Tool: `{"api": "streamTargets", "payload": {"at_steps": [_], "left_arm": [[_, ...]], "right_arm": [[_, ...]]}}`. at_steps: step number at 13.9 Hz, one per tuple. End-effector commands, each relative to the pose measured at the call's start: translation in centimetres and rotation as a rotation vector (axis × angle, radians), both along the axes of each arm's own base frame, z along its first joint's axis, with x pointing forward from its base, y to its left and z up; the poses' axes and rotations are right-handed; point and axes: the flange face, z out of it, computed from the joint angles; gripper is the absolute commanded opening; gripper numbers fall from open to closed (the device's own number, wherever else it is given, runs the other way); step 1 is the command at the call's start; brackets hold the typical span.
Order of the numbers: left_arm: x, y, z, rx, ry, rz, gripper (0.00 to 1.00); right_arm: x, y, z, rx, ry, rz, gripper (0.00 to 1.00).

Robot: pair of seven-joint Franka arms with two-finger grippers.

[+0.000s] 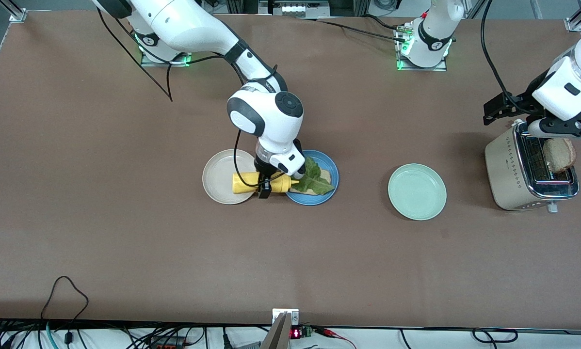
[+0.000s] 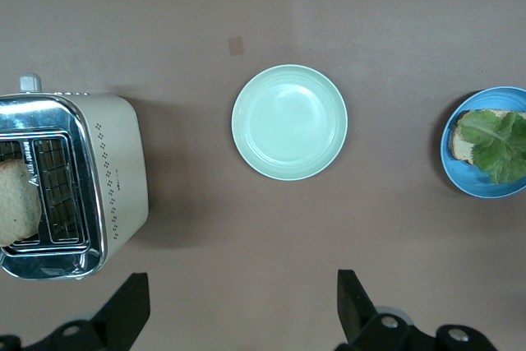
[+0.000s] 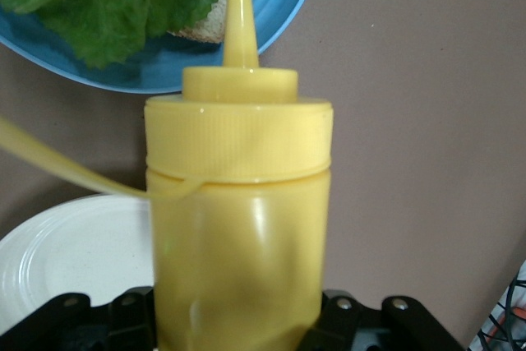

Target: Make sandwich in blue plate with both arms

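Mustard bottle (image 1: 259, 183) is sitting clamped in my right gripper (image 1: 266, 186), lying sideways with its long axis running from the cream plate (image 1: 217, 177) toward the blue plate (image 1: 330, 170), nozzle just reaching over the blue rim. That's the relation I'm watching: the tip is pointing at the lettuce (image 1: 315, 178) and the bread slice (image 1: 323, 173) under it, but I'm judging a move back to set the bottle down on the cream plate is coming next. Sandwich is only half built, bottom slice plus lettuce, on the blue plate. My left gripper (image 2: 242, 310) is hanging over the toaster (image 1: 528, 174) end of the table, fingers spread wide, gripping nothing; the second slice (image 1: 559, 154) is standing in the toaster slot, closest to that arm. Mint plate (image 1: 417, 191) is lying bare between the two
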Motion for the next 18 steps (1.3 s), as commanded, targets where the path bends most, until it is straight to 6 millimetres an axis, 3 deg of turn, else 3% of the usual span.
{"api": "streamTargets", "payload": {"at_steps": [1, 4, 6, 7, 10, 12, 14, 18], "left_arm": [[-0.4, 0.1, 0.2, -0.005, -0.004, -0.01, 1.0], [-0.4, 0.0, 0.1, -0.006, 0.001, -0.012, 1.0], [-0.3, 0.1, -0.1, -0.006, 0.012, -0.01, 1.0], [-0.3, 0.2, -0.3, -0.005, 0.018, -0.001, 1.0], [-1.0, 1.0, -1.2, -0.014, 0.103, 0.011, 1.0], [-0.1, 1.5, -2.5, -0.017, 0.127, 0.02, 1.0], [1.3, 3.1, -5.8, 0.009, 0.214, 0.037, 1.0], [2.1, 11.2, -8.8, 0.068, 0.259, -0.009, 1.0]], "right_arm": [[0.1, 0.1, 0.8, -0.015, -0.025, -0.005, 0.33], [0.6, -0.1, 1.4, -0.01, -0.033, -0.006, 0.33], [2.6, -2.1, 3.2, 0.013, -0.037, -0.054, 0.34], [4.1, -4.1, 3.3, 0.041, -0.011, -0.108, 0.34], [6.7, -8.1, 7.7, 0.15, 0.067, -0.124, 0.34], [8.5, -12.2, 11.9, 0.241, 0.12, -0.125, 0.34], [10.0, -17.5, 14.5, 0.335, 0.226, -0.137, 0.34], [13.0, -28.9, 15.9, 0.655, 0.386, -0.15, 0.34]]}}
